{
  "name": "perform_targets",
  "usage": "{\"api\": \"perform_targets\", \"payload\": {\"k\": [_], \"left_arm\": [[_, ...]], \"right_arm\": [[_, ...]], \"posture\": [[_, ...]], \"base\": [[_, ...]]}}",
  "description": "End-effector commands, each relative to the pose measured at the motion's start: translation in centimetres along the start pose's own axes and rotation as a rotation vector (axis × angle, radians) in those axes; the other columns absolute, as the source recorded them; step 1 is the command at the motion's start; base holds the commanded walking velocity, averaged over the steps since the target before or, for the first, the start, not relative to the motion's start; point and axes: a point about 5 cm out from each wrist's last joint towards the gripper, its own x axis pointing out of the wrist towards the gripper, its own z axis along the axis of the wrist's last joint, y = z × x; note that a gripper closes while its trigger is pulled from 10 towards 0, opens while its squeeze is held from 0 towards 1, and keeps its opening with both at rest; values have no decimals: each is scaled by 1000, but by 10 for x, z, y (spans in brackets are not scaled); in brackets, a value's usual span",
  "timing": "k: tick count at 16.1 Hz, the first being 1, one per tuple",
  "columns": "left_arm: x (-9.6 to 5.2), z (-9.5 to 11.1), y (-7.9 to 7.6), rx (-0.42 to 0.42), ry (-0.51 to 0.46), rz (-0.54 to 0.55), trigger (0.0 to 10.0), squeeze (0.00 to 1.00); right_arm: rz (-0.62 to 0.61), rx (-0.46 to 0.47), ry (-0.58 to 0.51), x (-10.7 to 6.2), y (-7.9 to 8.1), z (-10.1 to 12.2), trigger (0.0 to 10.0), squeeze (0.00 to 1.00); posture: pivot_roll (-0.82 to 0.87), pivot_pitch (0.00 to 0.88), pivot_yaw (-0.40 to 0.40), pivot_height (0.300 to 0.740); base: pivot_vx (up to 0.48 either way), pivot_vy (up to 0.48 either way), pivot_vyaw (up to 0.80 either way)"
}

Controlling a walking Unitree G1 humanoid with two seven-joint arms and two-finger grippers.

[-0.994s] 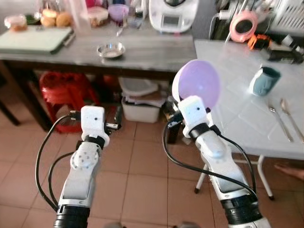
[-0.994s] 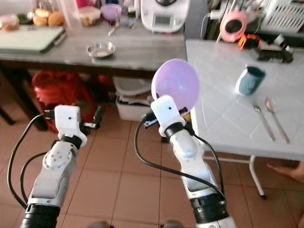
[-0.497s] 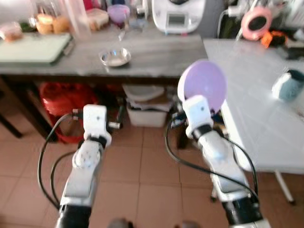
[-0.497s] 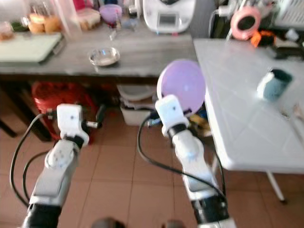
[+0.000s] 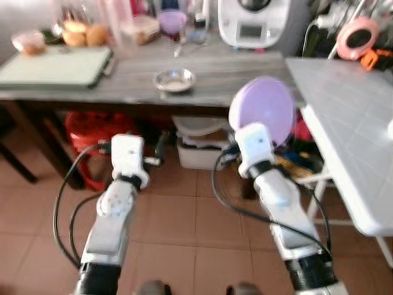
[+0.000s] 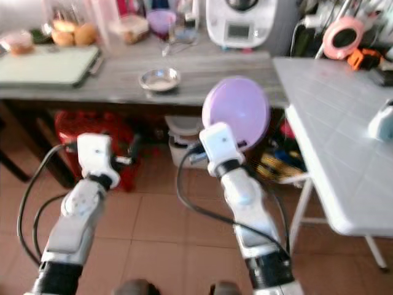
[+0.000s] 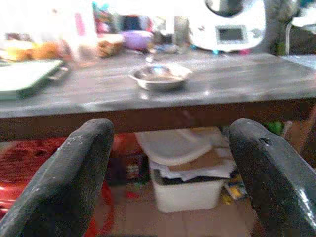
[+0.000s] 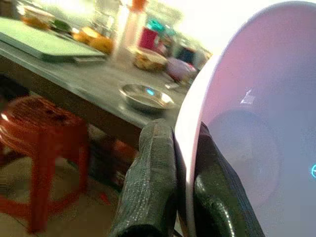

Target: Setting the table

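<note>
Right gripper (image 8: 170, 192): I am pinching the round lilac plastic bowl (image 5: 262, 110) rim, beside the white table's edge (image 5: 319, 132).
Left gripper (image 7: 170, 197): I am holding fingers spread, facing the grey wooden counter (image 5: 227, 77).

Open tiled floor (image 5: 178, 209) lies below and between both arms. A long grey wooden table (image 5: 233, 77) bars the way ahead; a small steel bowl (image 5: 175, 79) sits near its front edge with bare tabletop around it, while jars, food containers and a white kitchen appliance (image 5: 254, 21) crowd the back. Under it, a red plastic stool (image 5: 86, 132) and a white storage bin (image 5: 199, 150) block the gap. To the right, a white folding table (image 5: 344, 117) closes off that side
</note>
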Motion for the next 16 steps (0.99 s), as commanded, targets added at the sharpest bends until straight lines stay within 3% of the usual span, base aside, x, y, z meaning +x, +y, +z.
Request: {"api": "perform_targets", "payload": {"k": [1, 6, 9, 12, 16], "left_arm": [[2, 2, -8, -9, -7, -25, 10000, 0], [-2, -1, -1, -6, -13, 33, 10000, 0], [-7, -4, 10, -40, 2, 110, 10000, 0], [-9, -2, 8, -58, -21, 44, 10000, 0], [-10, -3, 4, -69, -21, 29, 10000, 0]], "right_arm": [[-22, -14, 0, -1, -8, 0, 10000, 0], [-93, 9, 6, -15, -16, -5, 10000, 0], [-151, 55, 54, -30, -20, -16, 10000, 0], [-136, 26, 67, -39, -19, -19, 10000, 0], [-145, 19, 93, -45, -18, -23, 10000, 0]], "posture": [[-64, 0, 26, 740], [-61, 0, 28, 740], [-64, 0, 34, 740], [-65, 0, 39, 740], [-73, 0, 42, 740]], "base": [[0, 431, 0], [0, 434, 0], [0, 0, 0], [85, 0, 0], [450, 0, 213]]}}
